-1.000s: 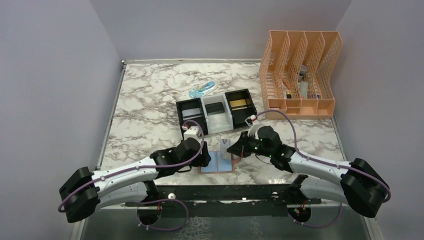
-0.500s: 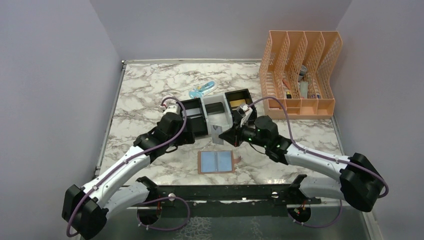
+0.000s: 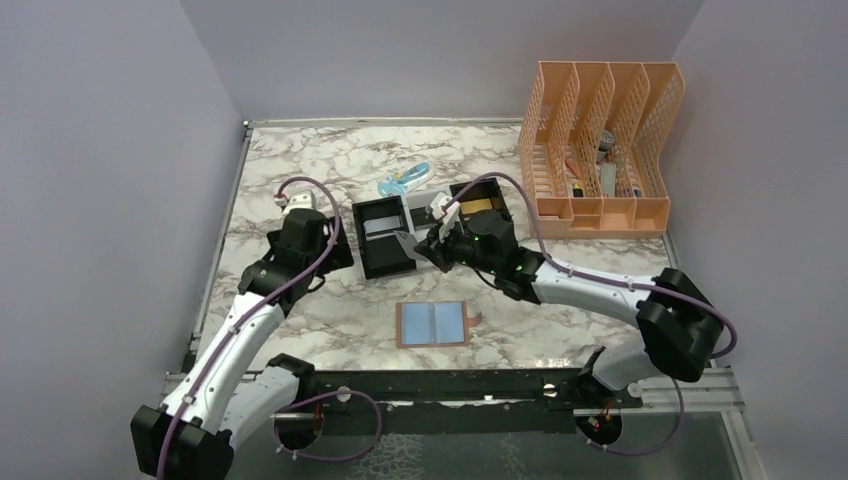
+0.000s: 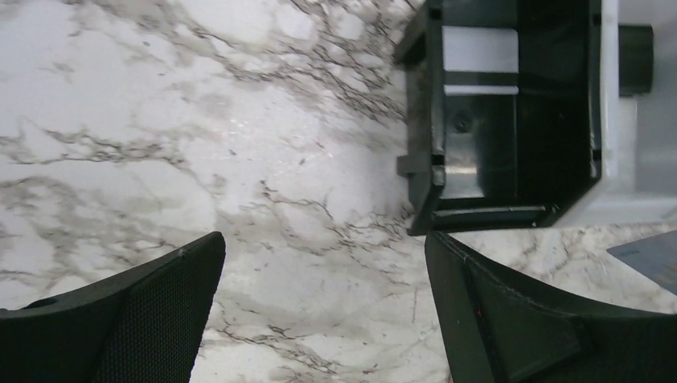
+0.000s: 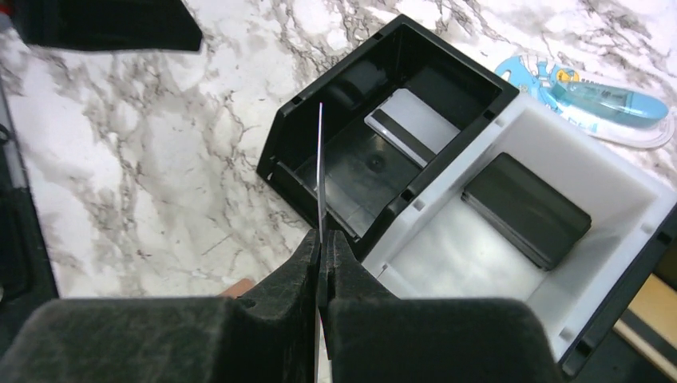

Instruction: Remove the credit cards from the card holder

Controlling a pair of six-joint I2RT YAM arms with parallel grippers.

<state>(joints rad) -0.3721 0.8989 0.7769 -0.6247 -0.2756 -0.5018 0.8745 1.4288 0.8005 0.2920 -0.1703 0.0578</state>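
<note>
The card holder [image 3: 432,324] lies open and flat on the marble, pale blue pockets up, tan snap tab at its right; one brown corner [image 5: 238,288] shows in the right wrist view. My right gripper [image 3: 424,247] [image 5: 322,236] is shut on a thin grey credit card [image 3: 407,243], seen edge-on [image 5: 320,159] above the near rim of the tray's left black compartment [image 5: 383,128]. A silvery card [image 5: 411,121] [image 4: 479,60] lies in that compartment, a dark card [image 5: 527,209] in the white one, a gold card [image 3: 480,207] in the right one. My left gripper [image 3: 335,254] [image 4: 323,275] hangs open over bare marble left of the tray.
The three-compartment tray [image 3: 372,262] stands mid-table. A blue tape dispenser [image 3: 405,179] [image 5: 611,100] lies just behind it. An orange mesh file rack [image 3: 600,150] with small items stands at the back right. Walls close in the table on both sides.
My left gripper has left the card holder, swung back and left beside the tray, and opened wide. My right gripper has carried the grey card from the holder up to the tray.
</note>
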